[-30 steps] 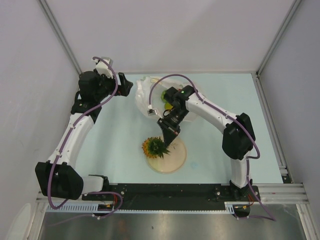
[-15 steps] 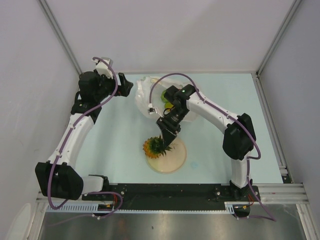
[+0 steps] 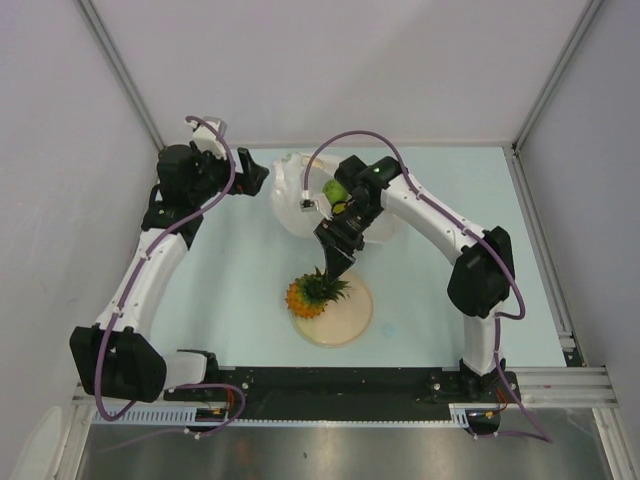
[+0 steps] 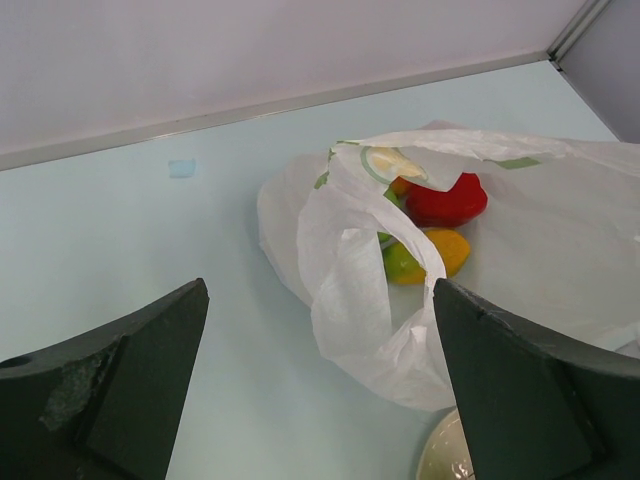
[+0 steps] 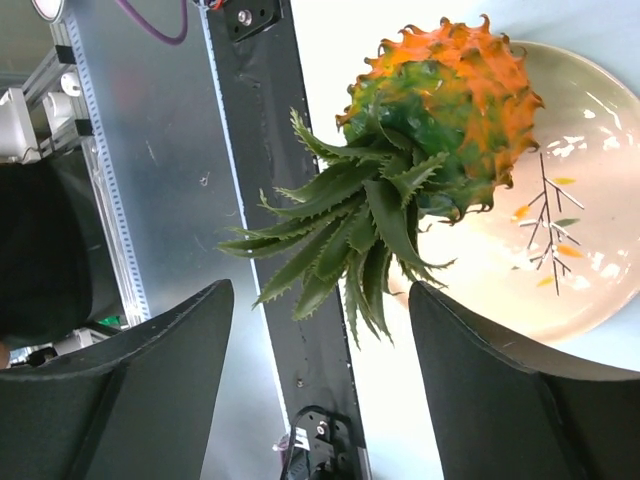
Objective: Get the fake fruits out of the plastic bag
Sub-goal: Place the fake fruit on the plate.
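Note:
The orange pineapple lies on its side on the beige plate, green leaves pointing at my right gripper. That gripper is open just behind the leaf tips, holding nothing. The plastic bag lies behind it, mouth open. Inside it I see a red piece, a yellow-orange mango and a green piece. My left gripper is open, hovering left of the bag with nothing in it.
The black base rail runs along the near table edge, close to the plate. Grey walls close the back and both sides. A small blue mark sits on the table near the back wall.
My right gripper opened, let go of the pineapple leaves and drew back up toward the bag. The pineapple settled on the plate's left rim. The left arm stayed still.

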Motion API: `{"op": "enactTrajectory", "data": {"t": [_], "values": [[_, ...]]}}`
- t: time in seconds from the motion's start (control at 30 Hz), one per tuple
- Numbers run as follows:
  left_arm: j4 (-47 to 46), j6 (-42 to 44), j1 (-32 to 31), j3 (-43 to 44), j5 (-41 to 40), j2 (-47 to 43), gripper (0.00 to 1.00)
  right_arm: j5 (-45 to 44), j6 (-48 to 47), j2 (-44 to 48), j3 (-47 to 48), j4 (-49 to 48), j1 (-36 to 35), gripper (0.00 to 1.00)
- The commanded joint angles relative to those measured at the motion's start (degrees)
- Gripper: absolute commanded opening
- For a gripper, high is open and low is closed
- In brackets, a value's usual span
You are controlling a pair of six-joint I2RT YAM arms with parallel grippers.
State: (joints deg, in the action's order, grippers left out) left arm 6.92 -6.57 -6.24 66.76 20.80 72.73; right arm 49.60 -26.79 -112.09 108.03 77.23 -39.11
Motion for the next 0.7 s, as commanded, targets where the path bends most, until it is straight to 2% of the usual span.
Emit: {"op": "enactTrajectory", "data": {"t": [0.0,0.1,0.33,0.43,0.53,0.67], "values": [[-0.6,-0.3,0.4,-1.3,2.9,-2.9,1.00,-0.5,-0.8,0.1,2.1,9.0,0.7,0.77],[-0.1,1.7,0.4,-2.2,5.9,-3.6,1.00,-2.0,-0.8,0.4,4.5,9.5,1.6,0.82],[1.5,2.3,0.2,-5.2,13.5,-7.0,1.00,-3.3,0.1,3.9,13.0,8.8,7.3,0.83],[2.9,0.5,-0.3,-5.2,14.5,-6.5,1.00,-7.7,3.8,4.6,12.3,3.4,9.4,0.80],[1.5,-1.3,-1.0,-6.2,14.4,-5.8,1.00,-15.6,7.6,4.5,9.9,-7.9,10.1,0.74],[-1.8,-2.3,-2.3,-6.8,13.5,-3.8,1.00,-23.0,8.1,2.2,7.5,-18.0,9.8,0.66]]}}
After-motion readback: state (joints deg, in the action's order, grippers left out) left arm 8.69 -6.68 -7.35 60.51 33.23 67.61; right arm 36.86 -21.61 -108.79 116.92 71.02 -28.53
